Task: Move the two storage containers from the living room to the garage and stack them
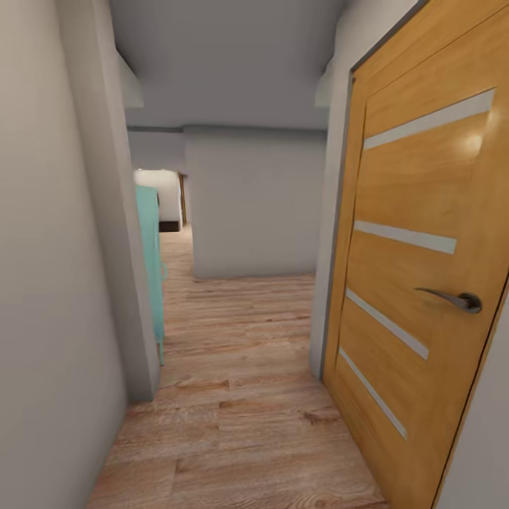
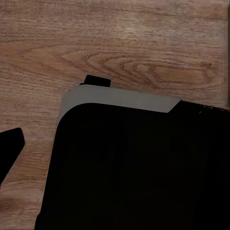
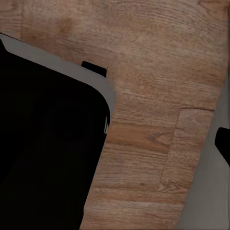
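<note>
A narrow corridor runs from the bottom of the head view toward the frame's centre, floored with light wood planks (image 1: 240,417). A pale grey wall (image 1: 49,268) fills the left edge, and a flat turquoise panel (image 1: 150,268) stands just behind its corner, left of centre. An orange-brown wooden door with pale horizontal strips (image 1: 417,283) takes the right side, its curved metal lever handle (image 1: 452,298) at right of centre. A plain grey partition wall (image 1: 254,205) closes the corridor at centre. Left of it, the planks continue into a bright opening (image 1: 161,198) farther back.

In both wrist views, the robot's dark rounded base (image 2: 139,167) sits on the planks.
</note>
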